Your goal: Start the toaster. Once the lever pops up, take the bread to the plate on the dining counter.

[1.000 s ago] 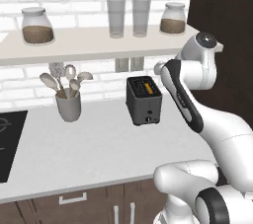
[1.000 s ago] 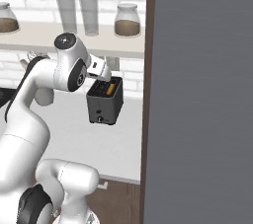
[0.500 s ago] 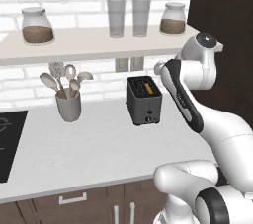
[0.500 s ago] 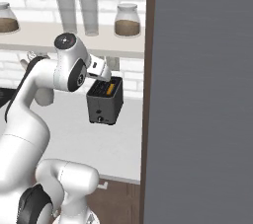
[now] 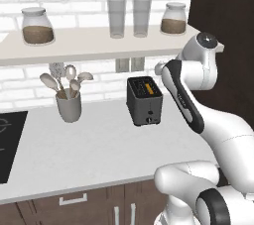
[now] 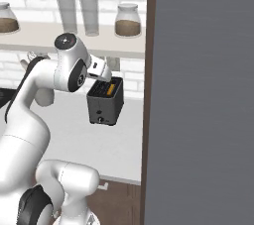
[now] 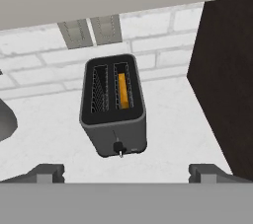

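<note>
The dark grey toaster (image 5: pixel 145 101) (image 6: pixel 104 104) (image 7: pixel 114 109) stands on the grey worktop by the brick wall. An orange-yellow slice of bread (image 7: pixel 123 91) (image 5: pixel 149 88) (image 6: pixel 111 89) sits low in one of its two slots. The lever (image 7: pixel 118 147) (image 5: pixel 151 119) is a small dark knob low on the narrow front face. My gripper (image 7: pixel 127 174) hovers above and in front of the toaster, open, with its two fingertips (image 7: pixel 47 172) wide apart and nothing between them. The plate and the dining counter are out of view.
A grey utensil cup (image 5: pixel 68 106) with spoons stands left of the toaster. A shelf (image 5: pixel 99 43) above carries jars and two glasses. A tall dark panel (image 6: pixel 198 95) rises right of the toaster. A black cooktop (image 5: pixel 7 140) lies at the far left. Wall outlets (image 7: pixel 89 31) sit behind the toaster.
</note>
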You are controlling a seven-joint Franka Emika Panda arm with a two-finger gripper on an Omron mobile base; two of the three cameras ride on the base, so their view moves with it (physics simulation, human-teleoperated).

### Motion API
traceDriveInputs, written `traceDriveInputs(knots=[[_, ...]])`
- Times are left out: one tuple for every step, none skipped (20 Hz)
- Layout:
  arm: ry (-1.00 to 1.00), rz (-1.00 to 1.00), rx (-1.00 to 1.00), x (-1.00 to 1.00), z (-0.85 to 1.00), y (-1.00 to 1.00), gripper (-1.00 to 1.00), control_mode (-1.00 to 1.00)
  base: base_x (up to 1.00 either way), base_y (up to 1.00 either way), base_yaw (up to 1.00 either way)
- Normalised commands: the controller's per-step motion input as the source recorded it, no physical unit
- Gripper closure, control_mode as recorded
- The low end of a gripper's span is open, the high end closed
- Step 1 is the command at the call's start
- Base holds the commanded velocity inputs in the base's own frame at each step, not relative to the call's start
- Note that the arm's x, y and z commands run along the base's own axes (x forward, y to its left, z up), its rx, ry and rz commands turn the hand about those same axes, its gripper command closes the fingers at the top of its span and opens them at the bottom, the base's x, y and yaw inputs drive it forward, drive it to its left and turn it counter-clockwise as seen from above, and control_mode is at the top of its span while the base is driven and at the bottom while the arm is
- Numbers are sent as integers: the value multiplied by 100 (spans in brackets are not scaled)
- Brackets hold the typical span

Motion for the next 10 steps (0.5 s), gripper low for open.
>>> traceDriveInputs(knots=[[0, 0, 0, 0, 0, 0, -100, -100, 0, 0, 0], [0, 0, 0, 0, 0, 0, -100, -100, 0, 0, 0], [0, 0, 0, 0, 0, 0, -100, -100, 0, 0, 0], [0, 0, 0, 0, 0, 0, -100, -100, 0, 0, 0], [0, 0, 0, 0, 0, 0, -100, -100, 0, 0, 0], [0, 0, 0, 0, 0, 0, -100, -100, 0, 0, 0], [0, 0, 0, 0, 0, 0, -100, -100, 0, 0, 0], [0, 0, 0, 0, 0, 0, -100, -100, 0, 0, 0], [0, 0, 0, 0, 0, 0, -100, -100, 0, 0, 0], [0, 0, 0, 0, 0, 0, -100, -100, 0, 0, 0]])
